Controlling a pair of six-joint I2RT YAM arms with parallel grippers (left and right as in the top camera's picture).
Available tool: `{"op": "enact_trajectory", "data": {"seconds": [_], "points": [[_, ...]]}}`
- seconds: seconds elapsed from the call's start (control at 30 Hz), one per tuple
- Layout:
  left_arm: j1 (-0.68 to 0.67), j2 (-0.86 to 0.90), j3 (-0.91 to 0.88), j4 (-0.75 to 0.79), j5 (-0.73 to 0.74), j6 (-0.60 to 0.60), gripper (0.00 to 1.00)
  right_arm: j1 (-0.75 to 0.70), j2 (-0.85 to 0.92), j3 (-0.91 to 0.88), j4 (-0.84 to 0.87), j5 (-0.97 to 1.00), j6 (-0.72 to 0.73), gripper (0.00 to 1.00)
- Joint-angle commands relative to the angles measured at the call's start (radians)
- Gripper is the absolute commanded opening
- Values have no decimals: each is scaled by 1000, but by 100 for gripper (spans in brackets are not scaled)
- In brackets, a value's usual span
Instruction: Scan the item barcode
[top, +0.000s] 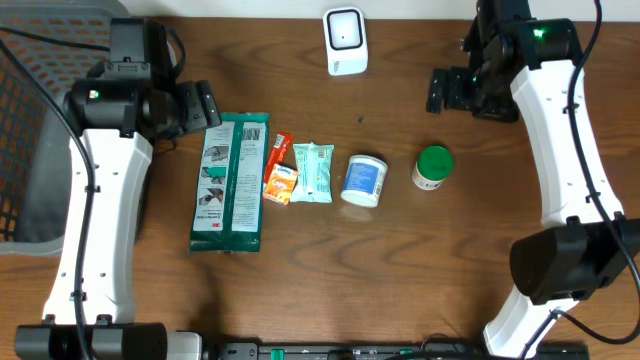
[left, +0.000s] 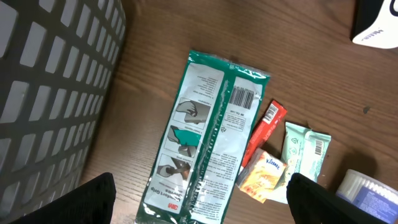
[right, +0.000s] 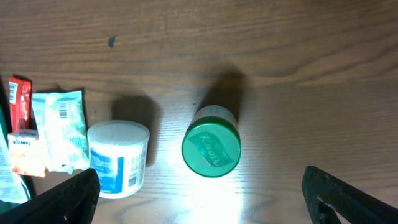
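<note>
Several items lie in a row on the wooden table: a green glove pack (top: 232, 180) (left: 208, 137) with its barcode (left: 242, 97) facing up, a red packet (top: 280, 150), an orange tissue pack (top: 281, 186), a pale green pouch (top: 313, 172), a white tub (top: 364, 181) (right: 118, 158) and a green-lidded jar (top: 433, 167) (right: 211, 147). A white scanner (top: 345, 40) stands at the back. My left gripper (top: 205, 105) (left: 199, 208) hovers open above the glove pack. My right gripper (top: 445, 90) (right: 205, 205) hangs open above the jar. Neither holds anything.
A grey mesh basket (top: 40, 150) (left: 50, 93) stands on the table's left side, close to the left arm. A small dark speck (top: 362, 121) marks the wood behind the tub.
</note>
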Motion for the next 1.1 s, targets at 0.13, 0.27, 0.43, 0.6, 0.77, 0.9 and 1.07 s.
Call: {"op": "enact_trajectory", "data": {"seconds": [0.13,0.27,0.43,0.6,0.77,0.9,1.07], "points": [[3,8,-2,-2,7,6,88,5,81,-107,-5,-39,-14,99],[3,8,-2,-2,7,6,88,14,113,-187,29,-100,19,99],[3,8,-2,-2,6,5,88,13,122,-296,122,-98,102,99],[3,8,-2,-2,7,6,88,14,122,-402,230,-97,220,99],[3,8,-2,-2,7,5,88,13,122,-509,351,-71,323,99],[3,8,-2,-2,7,5,88,13,122,-558,431,-68,377,92],[3,8,-2,-2,7,6,88,12,122,-558,455,-68,380,81]]}}
